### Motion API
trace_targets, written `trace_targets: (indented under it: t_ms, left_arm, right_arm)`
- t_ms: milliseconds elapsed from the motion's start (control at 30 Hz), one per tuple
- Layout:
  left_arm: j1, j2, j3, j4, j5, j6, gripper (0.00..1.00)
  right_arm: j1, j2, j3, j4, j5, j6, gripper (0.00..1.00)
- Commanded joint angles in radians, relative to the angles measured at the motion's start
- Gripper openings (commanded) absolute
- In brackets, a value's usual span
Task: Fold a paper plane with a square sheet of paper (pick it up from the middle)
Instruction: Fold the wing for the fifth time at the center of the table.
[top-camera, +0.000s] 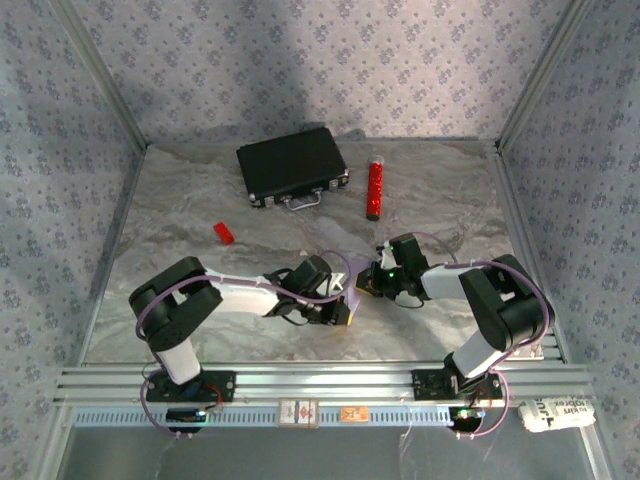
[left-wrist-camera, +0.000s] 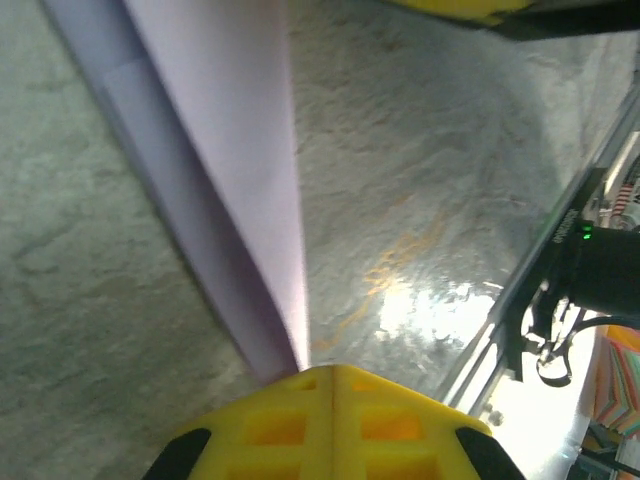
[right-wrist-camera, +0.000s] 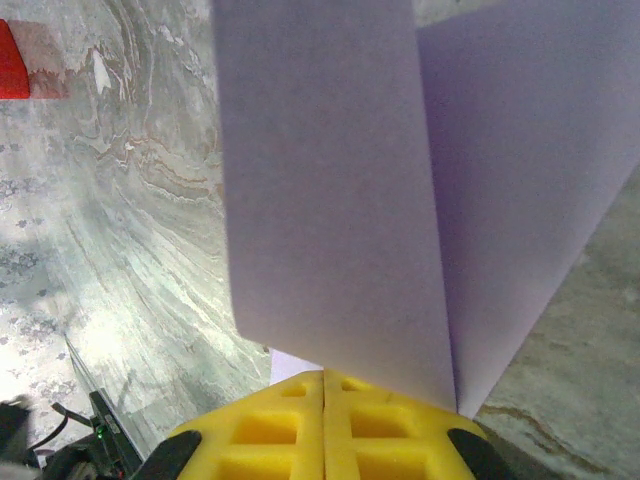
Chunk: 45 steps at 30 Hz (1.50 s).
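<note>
While both pairs of fingers are clenched, the sheet of paper (left-wrist-camera: 240, 150) is pinched from two sides. Left fingers (left-wrist-camera: 270, 425) grasp it at a narrow folded edge. Right fingers (right-wrist-camera: 390, 425) grasp it at the base of a standing V-fold, two flaps rising toward 12 o'clock in the right wrist view.

Judgement: opposed grips hold the crease upright and steady for the next fold.

The sheet sits mid-bench (top-camera: 200, 200), toward 6 o'clock. From there: red block (top-camera: 222, 233) at 10 o'clock, black case (top-camera: 293, 165) at 11, red cylinder (top-camera: 375, 188) at 1. All well apart, uninvolved.
</note>
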Motion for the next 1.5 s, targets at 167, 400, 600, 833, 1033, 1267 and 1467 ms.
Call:
trace_targets:
  t_ms: [167, 400, 600, 833, 1033, 1267, 1467]
  left_arm:
    - [-0.01, 0.027, 0.096, 0.047, 0.05, -0.016, 0.05]
    - [-0.024, 0.111, 0.135, -0.054, 0.069, 0.03, 0.05]
    - [-0.028, 0.085, 0.048, -0.092, 0.04, 0.045, 0.05]
    - [-0.028, 0.038, -0.024, -0.094, 0.034, 0.036, 0.05]
    - [-0.028, -0.014, -0.071, -0.075, 0.045, 0.016, 0.04]
    - [-0.018, -0.135, -0.1, 0.075, 0.035, -0.035, 0.03]
    - [0.025, -0.05, -0.006, 0.139, 0.03, -0.063, 0.05]
  right_arm:
    - [0.007, 0.064, -0.032, -0.124, 0.132, -0.011, 0.07]
    - [0.008, 0.06, -0.034, -0.128, 0.131, -0.01, 0.07]
    - [0.007, 0.056, -0.038, -0.13, 0.138, -0.01, 0.07]
    - [0.007, 0.06, -0.042, -0.126, 0.139, -0.01, 0.07]
    - [0.008, 0.059, -0.04, -0.125, 0.137, -0.008, 0.07]
    - [0.008, 0.048, -0.04, -0.118, 0.132, 0.006, 0.07]
    - [0.012, 0.047, -0.037, -0.115, 0.129, 0.013, 0.07]
